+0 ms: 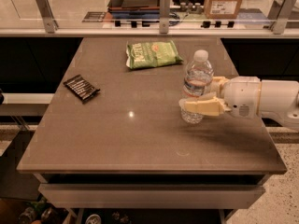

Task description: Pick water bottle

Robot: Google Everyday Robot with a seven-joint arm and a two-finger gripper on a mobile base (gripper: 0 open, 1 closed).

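Observation:
The water bottle (198, 73), clear ribbed plastic with a white cap, stands upright on the right part of the brown table (131, 139). My gripper (200, 95) reaches in from the right and is open around the bottle's lower half. The near cream finger (202, 108) crosses in front of the bottle's base. The far finger (217, 83) lies behind the bottle and is mostly hidden by it. The white arm (261, 99) runs off to the right edge.
A green snack bag (153, 54) lies flat at the back centre of the table. A dark ribbed bar (81, 87) lies at the left. A glass rail with metal posts (163, 7) runs behind the table, with boxes beyond it.

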